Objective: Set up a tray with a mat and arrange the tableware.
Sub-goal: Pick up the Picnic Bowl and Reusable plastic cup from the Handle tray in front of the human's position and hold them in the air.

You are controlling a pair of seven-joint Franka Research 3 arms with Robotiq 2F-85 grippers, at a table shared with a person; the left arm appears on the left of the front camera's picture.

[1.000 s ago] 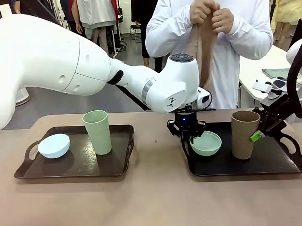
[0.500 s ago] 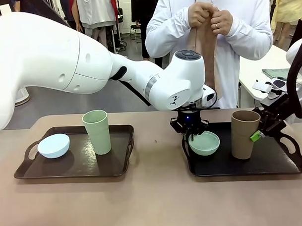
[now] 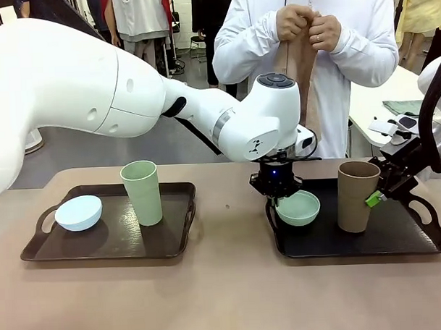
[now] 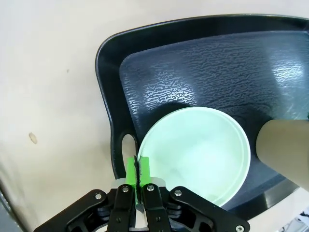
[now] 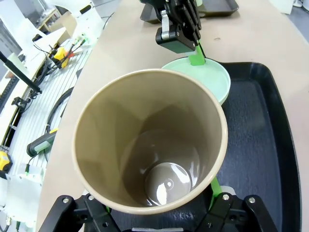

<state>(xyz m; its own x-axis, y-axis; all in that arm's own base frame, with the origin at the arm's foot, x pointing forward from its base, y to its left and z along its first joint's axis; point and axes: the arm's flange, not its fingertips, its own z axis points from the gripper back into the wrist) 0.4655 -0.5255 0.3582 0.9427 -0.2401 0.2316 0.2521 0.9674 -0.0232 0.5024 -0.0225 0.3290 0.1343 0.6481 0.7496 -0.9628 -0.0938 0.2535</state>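
While the person across the table held a brownish mat (image 3: 302,75) bunched in both hands (image 3: 295,19) at chest height, the left gripper (image 3: 277,198) had its green pads pressed onto the rim of the matte mint-green small bowl (image 4: 195,154), pinching that thin edge between them. The bowl lay at the left end of the black textured tray (image 3: 426,241). Whether it had lifted clear of the tray floor could not be told. The right gripper (image 3: 374,197) clasped the tall brown handleless cup (image 5: 149,140), one finger on each side of its wall. The cup stood upright on the same tray, near the bowl. A second dark tray (image 3: 107,248) held the pale green tall cup (image 3: 142,193) and the light blue small bowl (image 3: 79,212), well apart from the arms.

The step in hand looked like clearing the black tray so the mat could go in. The next move called for lifting both pieces straight up and apart, keeping the rim-held bowl level so it did not swing or slip.
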